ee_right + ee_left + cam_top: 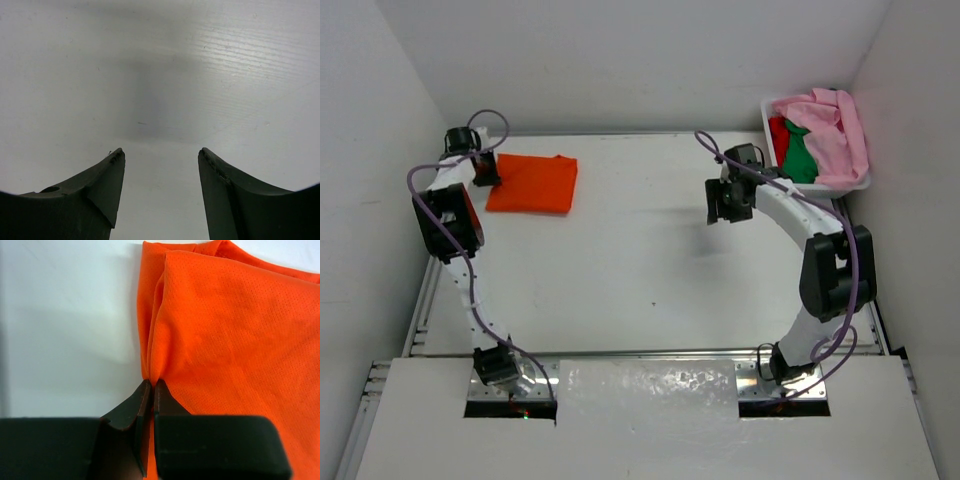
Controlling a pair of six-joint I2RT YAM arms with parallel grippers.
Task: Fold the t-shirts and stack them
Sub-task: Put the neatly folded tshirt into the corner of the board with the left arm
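The orange t-shirt (532,184) lies folded into a rectangle at the table's back left. My left gripper (485,172) is at its left edge, shut on a pinch of the orange fabric (225,340); its tips (151,385) meet on the cloth edge. The pink t-shirt (835,135), green t-shirt (800,155) and red t-shirt (778,135) lie crumpled in the white basket (868,180) at the back right. My right gripper (730,205) is open and empty above bare table, left of the basket; in its wrist view (161,152) only the white surface shows.
White walls close in the table at the back, left and right. The arm bases stand at the near edge with a white sheet (650,395) between them.
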